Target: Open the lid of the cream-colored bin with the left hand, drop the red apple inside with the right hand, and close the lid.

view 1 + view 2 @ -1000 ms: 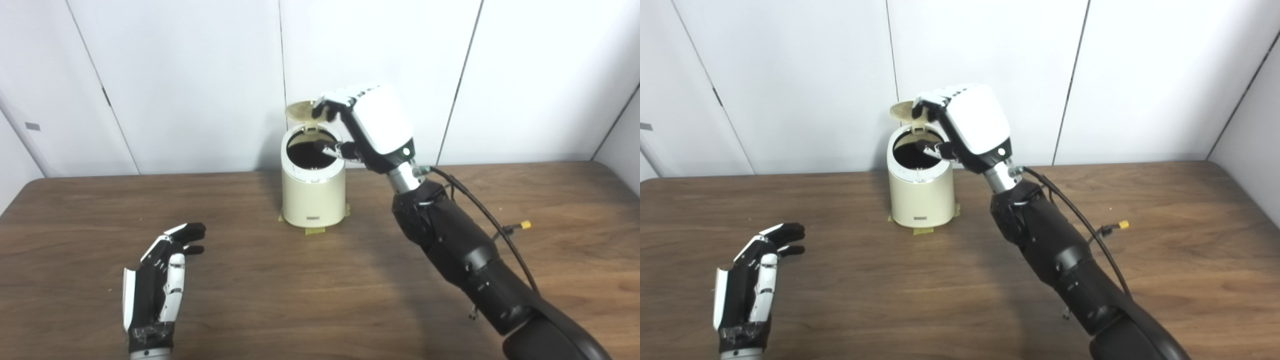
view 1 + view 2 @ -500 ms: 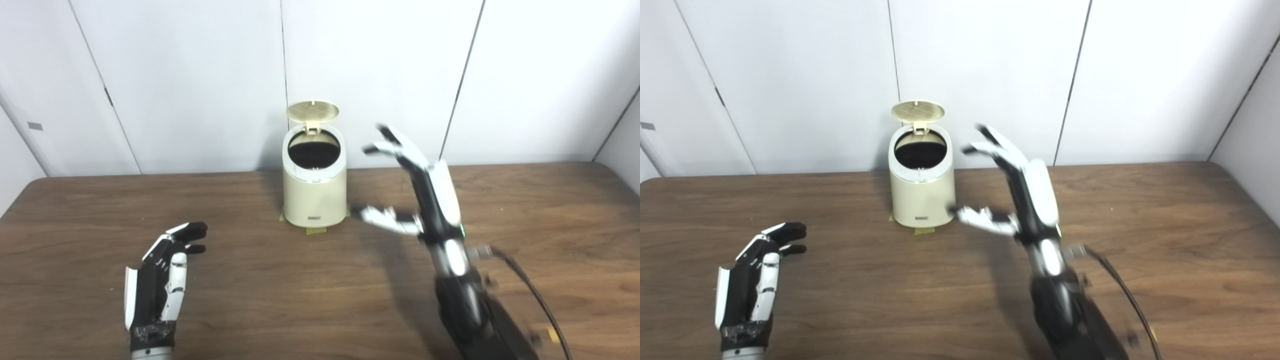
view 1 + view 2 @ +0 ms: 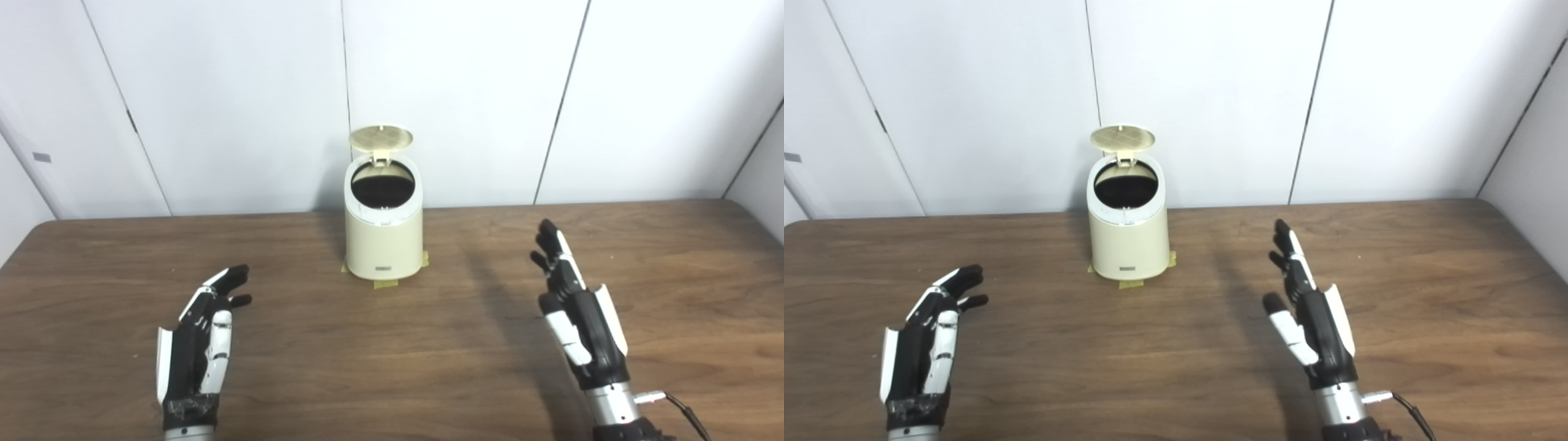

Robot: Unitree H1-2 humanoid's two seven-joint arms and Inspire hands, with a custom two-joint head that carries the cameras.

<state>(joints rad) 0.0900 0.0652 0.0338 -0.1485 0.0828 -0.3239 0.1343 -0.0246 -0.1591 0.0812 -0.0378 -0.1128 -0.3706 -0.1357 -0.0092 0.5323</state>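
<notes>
The right hand (image 3: 579,318) has pulled back from the cream-colored bin (image 3: 384,236) to well above the surface (image 3: 429,361), fingers spread, holding nothing. The left hand (image 3: 199,343) is also open and empty. The lid (image 3: 381,137) stands up. No apple is visible; probably it is inside, so closing remains.

The worktop (image 3: 392,361) is dark wood grain with a dull sheen. The cream-colored bin (image 3: 384,245) looks like smooth, matt plastic, while its raised lid (image 3: 381,137) looks golden with a slight sheen. Both hands (image 3: 199,343) (image 3: 579,318) have glossy black and white plastic shells.
</notes>
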